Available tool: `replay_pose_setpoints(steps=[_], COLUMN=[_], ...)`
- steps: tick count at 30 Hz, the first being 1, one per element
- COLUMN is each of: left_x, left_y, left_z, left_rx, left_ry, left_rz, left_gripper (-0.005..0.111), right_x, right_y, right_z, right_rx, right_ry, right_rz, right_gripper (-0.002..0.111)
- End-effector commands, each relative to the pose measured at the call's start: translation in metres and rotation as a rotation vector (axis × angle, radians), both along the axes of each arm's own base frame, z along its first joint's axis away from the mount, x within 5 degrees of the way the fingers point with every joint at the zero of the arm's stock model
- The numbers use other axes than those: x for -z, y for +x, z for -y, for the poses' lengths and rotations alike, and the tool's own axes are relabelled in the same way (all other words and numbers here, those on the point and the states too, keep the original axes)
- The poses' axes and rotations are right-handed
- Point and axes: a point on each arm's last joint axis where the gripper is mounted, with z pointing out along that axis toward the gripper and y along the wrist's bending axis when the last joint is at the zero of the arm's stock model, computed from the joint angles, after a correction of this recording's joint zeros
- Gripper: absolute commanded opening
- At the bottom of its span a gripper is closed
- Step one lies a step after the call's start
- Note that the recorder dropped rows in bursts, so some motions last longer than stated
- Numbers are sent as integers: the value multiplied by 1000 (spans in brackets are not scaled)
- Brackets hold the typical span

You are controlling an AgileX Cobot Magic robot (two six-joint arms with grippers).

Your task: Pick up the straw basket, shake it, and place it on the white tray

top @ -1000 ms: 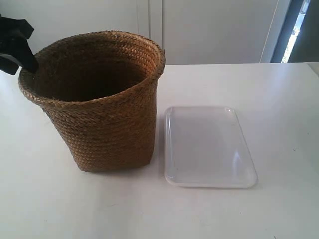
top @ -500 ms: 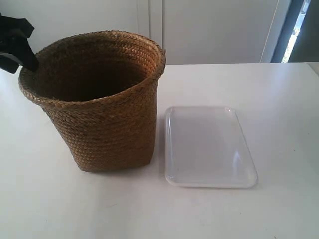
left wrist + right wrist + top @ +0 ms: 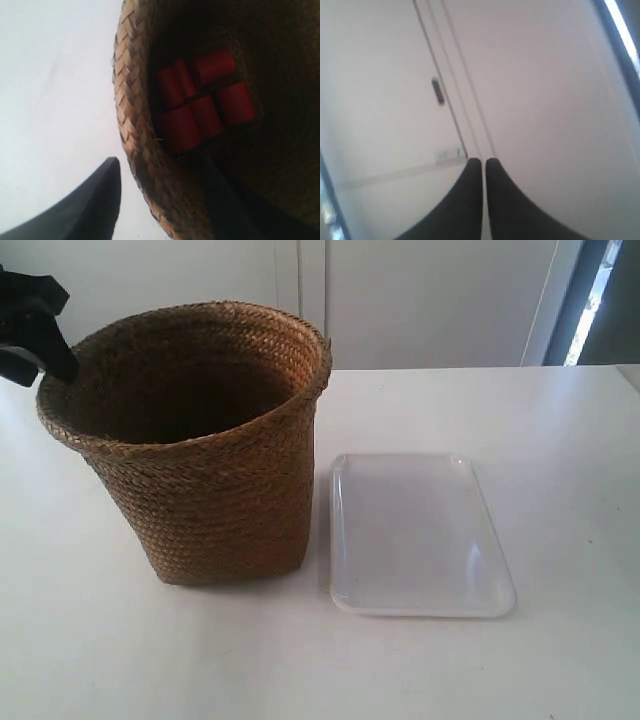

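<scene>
The straw basket (image 3: 215, 490) stood on the counter (image 3: 560, 440) at the frame's left-centre, just beside the white tray (image 3: 420, 540); the left fingers (image 3: 95, 200) straddled its rim at upper left, spread, a sliver of counter showing outside; the right fingers (image 3: 470, 200) were pressed together, empty; a one-sided pinch on pliant straw might slip or tip the basket, spilling the red cylinders (image 3: 200, 115) when shaken.

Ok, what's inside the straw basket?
Several red cylinders lie at the bottom of the straw basket, per the left wrist view. The exterior view shows only dark interior; anything beneath them is hidden.
</scene>
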Motion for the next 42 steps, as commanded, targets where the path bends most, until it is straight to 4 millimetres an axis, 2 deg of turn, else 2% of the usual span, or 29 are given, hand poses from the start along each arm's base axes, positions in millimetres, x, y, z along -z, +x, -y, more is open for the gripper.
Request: replay_pose_setpoints(steps=[1,2,3,4,5,8,9,12,18,23,29,42], left_x=[-3,-3,-3,-3,-4,-5,-5,-7,-7,-8,-7,-6], left_y=[-1,-1,-1,0,1,3,5,8,8,7,6,-1], left_z=[1,1,2,2,1,1,1,0,0,3,3,9], left_rx=[4,3,3,1,-3,-14,-20,-34,-37,-30,-23,12], left_ry=[-18,-20,-22,-22,-22,-21,-21,-23,-25,-52,-60,-111], left_rz=[3,5,7,12,24,52,69,106,114,101,84,14], left_gripper=[55,55,55,55,55,55,55,55,55,55,55,55], right_x=[1,-1,8,14,30,54,69,75,61,83,91,114], right_y=[81,92,118,128,149,180,186,196,204,204,200,207], right_z=[-10,-10,-13,-14,-15,-21,-24,-32,-33,-53,-74,-116], right_rx=[-140,-153,-207,-230,-271,-340,-388,-473,-472,-494,-480,-550], right_ry=[-146,-149,-157,-154,-154,-34,-9,108,239,26,-120,-159], right_rz=[-412,-452,-596,-659,-785,-852,-943,-940,-800,-951,-996,-1065], right_gripper=[23,30,47,53,61,61,61,61,61,70,72,75])
